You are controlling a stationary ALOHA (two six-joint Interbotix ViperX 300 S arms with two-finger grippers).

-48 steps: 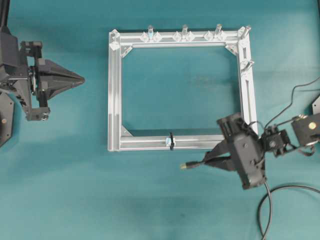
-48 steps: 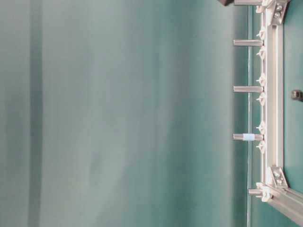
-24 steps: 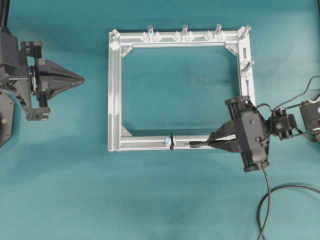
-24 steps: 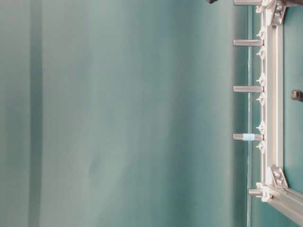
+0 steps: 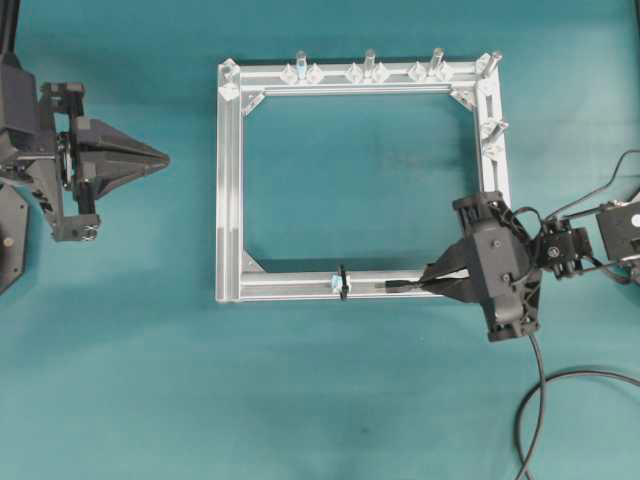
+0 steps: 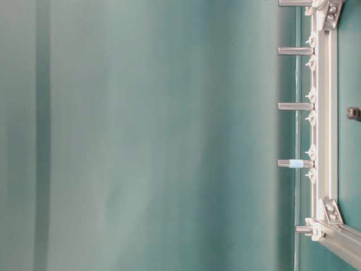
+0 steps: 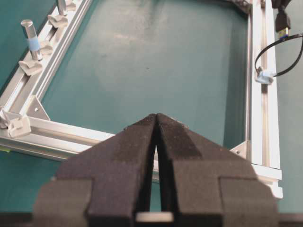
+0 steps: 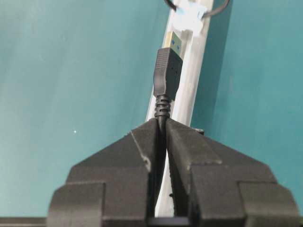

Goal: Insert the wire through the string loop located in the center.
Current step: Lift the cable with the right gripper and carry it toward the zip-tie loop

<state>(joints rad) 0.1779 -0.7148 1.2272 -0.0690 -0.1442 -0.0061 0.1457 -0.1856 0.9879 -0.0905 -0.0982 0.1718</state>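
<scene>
The wire's black plug (image 8: 168,71), with a yellowish metal tip, sticks out of my right gripper (image 8: 161,121), which is shut on the cable just behind it. Seen from overhead, the right gripper (image 5: 432,280) hangs over the frame's near bar and the plug (image 5: 396,286) points left along it, a short way right of the string loop (image 5: 342,283). The loop (image 8: 218,6) and its bluish-white fitting (image 8: 189,14) lie just beyond the plug tip. My left gripper (image 5: 165,158) is shut and empty, left of the frame; its wrist view shows the loop (image 7: 279,59) far right.
The silver aluminium frame (image 5: 228,180) lies on the teal table, with upright pegs (image 5: 369,60) along its far bar and right side. The wire's cable (image 5: 535,400) trails off the near right edge. At table level only the frame (image 6: 326,113), pegs and a small dark object at the right edge show.
The right gripper carried the plug from below the near bar up onto it, swinging it to point at the loop. The left arm has not moved.
</scene>
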